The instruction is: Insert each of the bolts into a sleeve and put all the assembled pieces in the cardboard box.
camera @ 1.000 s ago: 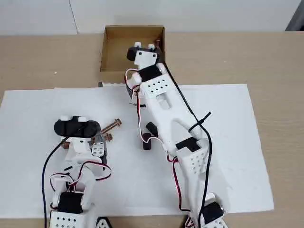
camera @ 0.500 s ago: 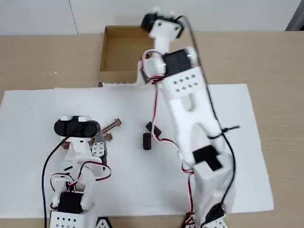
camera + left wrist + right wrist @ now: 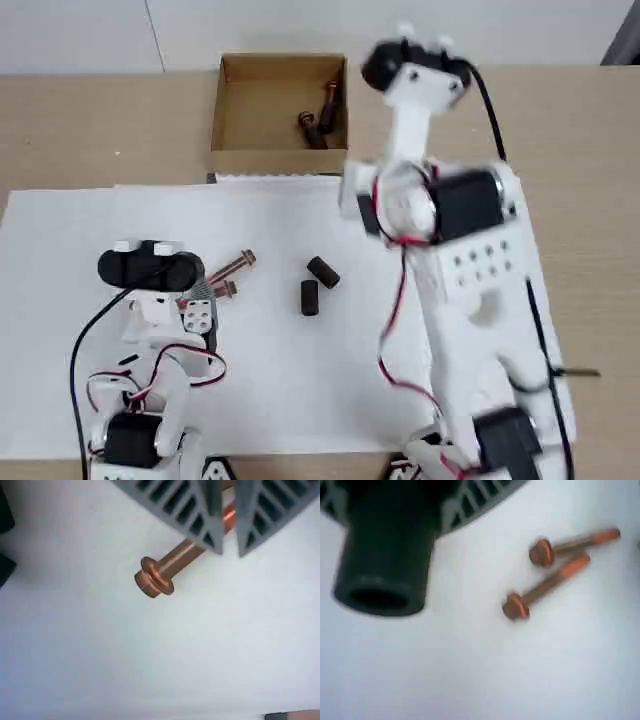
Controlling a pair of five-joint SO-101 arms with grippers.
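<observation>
The left claw [image 3: 228,547] stands narrow, its jaws just above the shank of one copper-coloured bolt [image 3: 165,570], whose flanged head sticks out just past the tips. A second bolt [image 3: 232,265] lies just beside it on the white paper [image 3: 80,240], making two bolts outside the box. Farther from that claw, two black sleeves [image 3: 309,297] lie near each other, apart from the bolts. The right claw [image 3: 460,505] hangs above the paper with a hollow-ended black tube [image 3: 382,575] right against it; whether it grips the tube cannot be told. Farthest from the left claw, the open cardboard box [image 3: 230,110] on the counter [image 3: 580,120] holds two assembled pieces [image 3: 312,124], each a bolt in a sleeve, by the wall on the right arm's side.
</observation>
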